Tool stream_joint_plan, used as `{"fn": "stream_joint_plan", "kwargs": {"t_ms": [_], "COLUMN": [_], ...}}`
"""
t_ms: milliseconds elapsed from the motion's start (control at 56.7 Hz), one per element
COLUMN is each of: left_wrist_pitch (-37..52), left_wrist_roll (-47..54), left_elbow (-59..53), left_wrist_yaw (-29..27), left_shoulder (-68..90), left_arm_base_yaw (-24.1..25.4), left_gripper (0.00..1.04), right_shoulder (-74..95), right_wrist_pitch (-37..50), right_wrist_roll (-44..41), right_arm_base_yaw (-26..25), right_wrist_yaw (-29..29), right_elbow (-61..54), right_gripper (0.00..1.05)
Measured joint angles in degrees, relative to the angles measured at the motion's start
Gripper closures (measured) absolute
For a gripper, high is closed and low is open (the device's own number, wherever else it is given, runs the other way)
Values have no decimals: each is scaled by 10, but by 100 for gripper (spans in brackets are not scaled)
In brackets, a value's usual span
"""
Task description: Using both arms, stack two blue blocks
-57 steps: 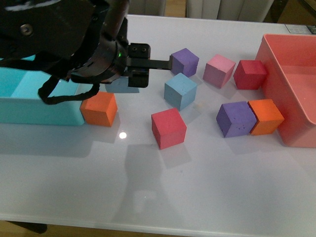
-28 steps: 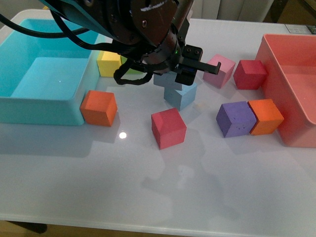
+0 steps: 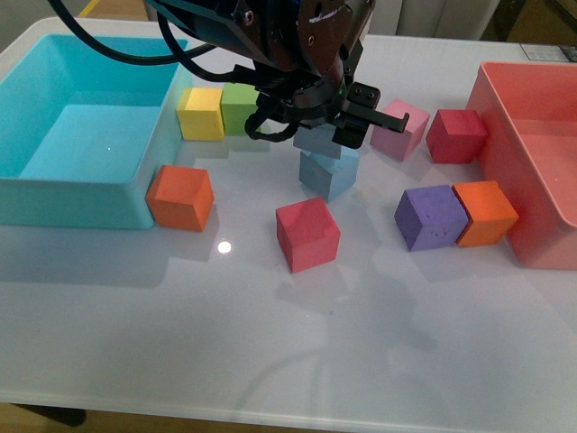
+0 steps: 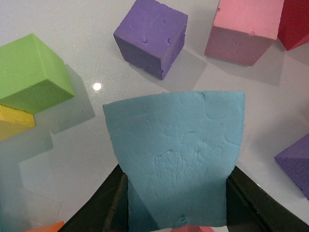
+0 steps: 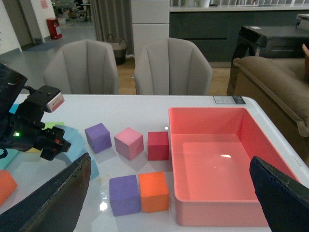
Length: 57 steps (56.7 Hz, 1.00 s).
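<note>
My left gripper [image 3: 326,133] is shut on one blue block [image 3: 317,142], which hangs right over the second blue block [image 3: 330,174] standing on the white table. Whether the two touch I cannot tell. In the left wrist view the held blue block [image 4: 176,154] fills the middle, pinched between black fingers [image 4: 104,203]; the lower block is hidden under it. My right gripper [image 5: 169,193] is open and empty, raised above the table's right side and out of the front view. From there both blue blocks [image 5: 72,137] show partly behind the left arm.
A turquoise bin [image 3: 54,194] stands at the left and a salmon bin [image 3: 541,244] at the right. Close around the stack are a red cube [image 3: 308,233], a pink cube [image 3: 401,128], a purple cube [image 3: 431,216] and an orange cube [image 3: 180,197]; yellow [image 3: 200,113] and green [image 3: 238,106] cubes sit behind.
The left arm has carried the blue block to the right, from beside the turquoise bin to directly over the second blue block, and lowered it close to that block.
</note>
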Motion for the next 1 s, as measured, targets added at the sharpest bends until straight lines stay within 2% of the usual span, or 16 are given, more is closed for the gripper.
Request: {"fn": "stream_joint_plan", "kwargs": {"t_ms": [688, 740, 811, 899, 1005], "left_wrist_pitch": [-19, -19, -19, -19, -19], "left_wrist_roll": [15, 15, 15, 17, 17], "left_elbow": [51, 51, 51, 51, 51], "left_wrist_yaw": [-2, -2, -2, -2, -2], "left_shoulder": [53, 54, 54, 54, 55], "left_arm_base_yaw": [0, 0, 0, 0, 0], "left_gripper": [64, 58, 45, 36, 18], "right_shoulder": [0, 0, 0, 0, 0], "right_wrist_pitch": [0, 0, 0, 0, 0], "right_wrist_roll": [0, 0, 0, 0, 0], "right_arm_base_yaw": [0, 0, 0, 0, 0], "right_wrist_yaw": [0, 0, 0, 0, 0], "right_elbow": [0, 0, 0, 0, 0], "right_gripper": [9, 9, 9, 9, 9]}}
